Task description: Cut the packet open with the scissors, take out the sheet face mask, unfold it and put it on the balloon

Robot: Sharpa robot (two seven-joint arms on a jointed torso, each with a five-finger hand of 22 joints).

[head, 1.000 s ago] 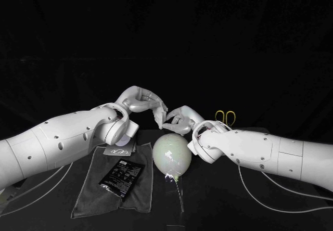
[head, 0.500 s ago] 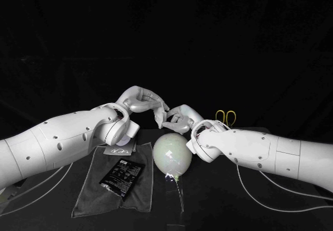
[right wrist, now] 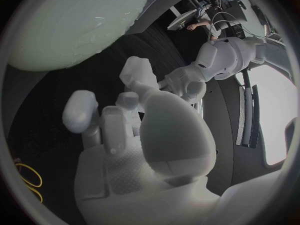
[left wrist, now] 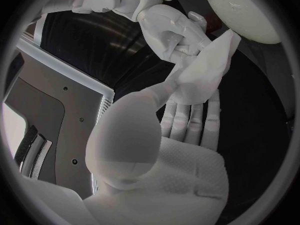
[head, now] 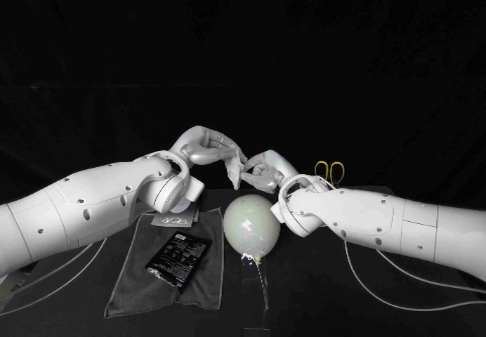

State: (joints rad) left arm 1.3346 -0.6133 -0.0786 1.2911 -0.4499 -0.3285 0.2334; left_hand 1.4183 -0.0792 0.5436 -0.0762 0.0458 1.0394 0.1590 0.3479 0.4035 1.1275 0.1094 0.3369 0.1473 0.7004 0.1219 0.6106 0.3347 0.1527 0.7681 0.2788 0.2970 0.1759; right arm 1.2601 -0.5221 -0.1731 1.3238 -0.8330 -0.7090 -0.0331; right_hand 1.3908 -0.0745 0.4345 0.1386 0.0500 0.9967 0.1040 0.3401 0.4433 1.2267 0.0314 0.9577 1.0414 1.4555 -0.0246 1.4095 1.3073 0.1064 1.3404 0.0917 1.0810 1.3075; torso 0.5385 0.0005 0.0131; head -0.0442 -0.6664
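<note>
Locate the sheet face mask (left wrist: 209,67) in the air between the two hands, at 12 o'clock from the balloon (head: 251,226) in the head view. Read it as a pale, narrow, folded strip, not yet spread. Note the right hand (head: 259,170) closing on one end. Note the other end pinched between the fingers (left wrist: 187,125) and thumb of the left hand (head: 211,149).

Find the balloon bare on the surface (head: 304,305), knot towards 6 o'clock. Find the packet (head: 178,258) at 8 o'clock from it, flat on a grey cloth (head: 203,291), a small dark scrap (head: 172,221) just past its 12 o'clock end. Find the scissors (head: 328,170) at 1 o'clock from the balloon, yellow handles behind the right arm, in neither hand.

Judge cutting and removal as done, given the sheet out of the packet and the scissors lying apart. Remaining: full unfolding, then laying over the balloon.

Take the sheet's shape and both contacts from the left wrist view; in the head view, expect fingertips meeting, the sheet hard to separate from them. Take the layout of packet, cloth and scissors from the head view. Use the right wrist view for the balloon's closeness to the right hand.
</note>
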